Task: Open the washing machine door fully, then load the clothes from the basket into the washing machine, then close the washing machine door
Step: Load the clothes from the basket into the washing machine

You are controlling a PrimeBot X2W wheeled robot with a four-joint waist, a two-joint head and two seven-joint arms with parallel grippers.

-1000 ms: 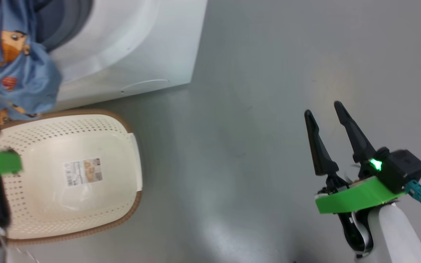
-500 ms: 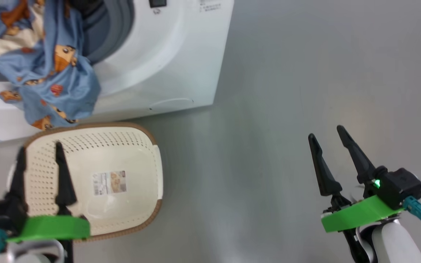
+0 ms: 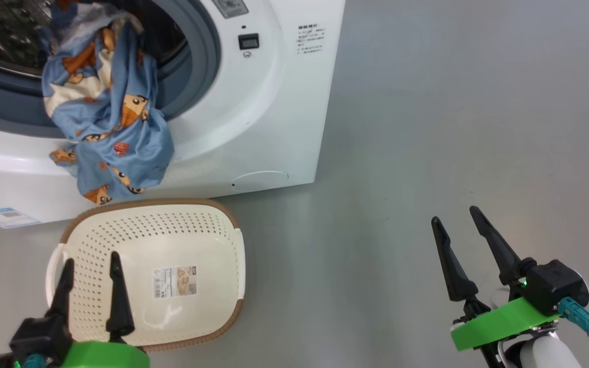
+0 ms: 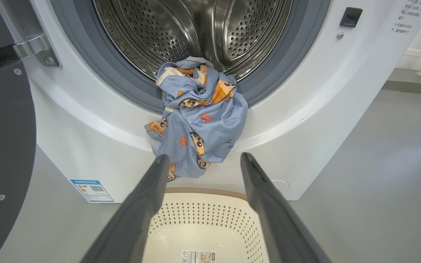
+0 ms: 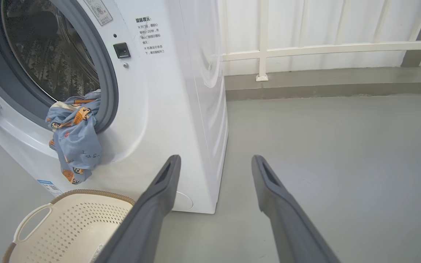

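Nearest, the left end effector [image 3: 91, 260] hangs with its fingers spread and holds nothing, over the near left part of the basket [image 3: 146, 203]. The basket sits on the floor [image 3: 427, 128] just in front of the washing machine [image 3: 284, 102]. The right end effector [image 3: 453, 215], also spread and holding nothing, is well apart to the right. Beyond the basket, the clothes [image 3: 115, 148] droop from the drum [image 4: 181, 33] down the machine's front. The door [image 4: 2, 128] stands swung open at the left.
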